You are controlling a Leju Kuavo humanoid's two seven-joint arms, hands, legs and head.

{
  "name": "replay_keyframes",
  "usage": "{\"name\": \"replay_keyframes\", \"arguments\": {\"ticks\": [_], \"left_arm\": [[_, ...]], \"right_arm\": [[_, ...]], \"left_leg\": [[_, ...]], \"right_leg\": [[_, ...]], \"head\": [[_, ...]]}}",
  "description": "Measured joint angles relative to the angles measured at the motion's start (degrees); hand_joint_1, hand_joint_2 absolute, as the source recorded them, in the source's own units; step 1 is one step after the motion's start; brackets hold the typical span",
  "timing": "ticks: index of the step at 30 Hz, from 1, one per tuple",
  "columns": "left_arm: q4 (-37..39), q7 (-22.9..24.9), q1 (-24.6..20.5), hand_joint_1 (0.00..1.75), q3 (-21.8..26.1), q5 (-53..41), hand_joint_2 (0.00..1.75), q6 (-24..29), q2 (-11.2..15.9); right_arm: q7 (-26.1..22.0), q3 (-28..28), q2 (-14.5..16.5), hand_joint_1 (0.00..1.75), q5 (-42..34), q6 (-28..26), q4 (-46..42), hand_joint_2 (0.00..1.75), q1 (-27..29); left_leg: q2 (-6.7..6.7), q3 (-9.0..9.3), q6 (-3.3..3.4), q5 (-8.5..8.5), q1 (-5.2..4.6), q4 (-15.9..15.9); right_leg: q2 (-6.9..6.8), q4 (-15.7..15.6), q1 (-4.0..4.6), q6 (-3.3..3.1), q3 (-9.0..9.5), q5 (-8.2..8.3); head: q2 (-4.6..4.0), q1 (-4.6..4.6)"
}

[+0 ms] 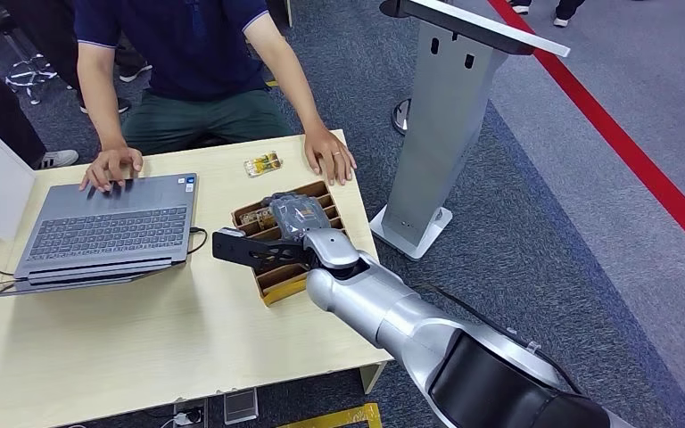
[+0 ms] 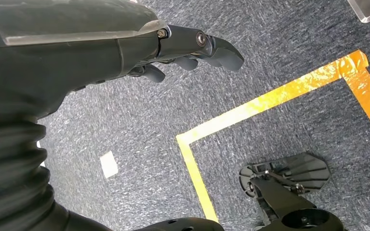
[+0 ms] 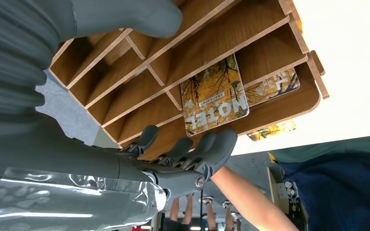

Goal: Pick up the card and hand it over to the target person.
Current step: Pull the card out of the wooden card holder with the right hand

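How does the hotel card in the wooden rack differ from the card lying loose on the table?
The hotel card stands propped in the wooden rack, right by the robot's right hand; the loose card lies flat on the table, nearer the person's hand. Both show a yellowish print.

You have bright, even light from above; shadows on the table (image 1: 143,339) are soft. The near arm cover (image 3: 67,202) shows glare and looks blurred.
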Motion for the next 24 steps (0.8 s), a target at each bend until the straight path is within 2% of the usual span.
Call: {"name": "replay_keyframes", "arguments": {"ticks": [10, 18, 24], "left_arm": [[-0.03, -0.02, -0.05, 0.0, 0.02, 0.02, 1.75, -0.06, -0.01], [-0.01, 0.08, -0.16, 0.0, 0.01, 0.0, 1.75, -0.2, -0.08], [0.0, 0.13, -0.16, 0.0, -0.07, -0.1, 1.75, -0.15, -0.16]], "right_arm": [[0.02, -0.02, -0.09, 0.76, 0.01, 0.0, -0.01, 1.75, -0.03], [0.3, -0.13, -0.38, 0.78, 0.05, 0.1, 0.26, 1.75, -0.04], [0.39, -0.29, -0.57, 0.88, 0.11, -0.08, 0.22, 1.75, 0.02]], "left_leg": [[-0.01, -0.04, 0.0, -0.03, -0.01, 0.03], [-0.03, -0.07, -0.01, -0.09, -0.02, 0.07], [-0.04, -0.09, -0.01, -0.07, -0.02, 0.09]], "right_leg": [[-0.03, 0.03, -0.01, 0.0, -0.03, -0.03], [-0.07, 0.09, -0.02, -0.01, -0.06, -0.11], [-0.09, 0.1, -0.02, -0.01, -0.08, -0.09]], "head": [[0.0, 0.0], [0.0, 0.0], [0.0, 0.0]]}}
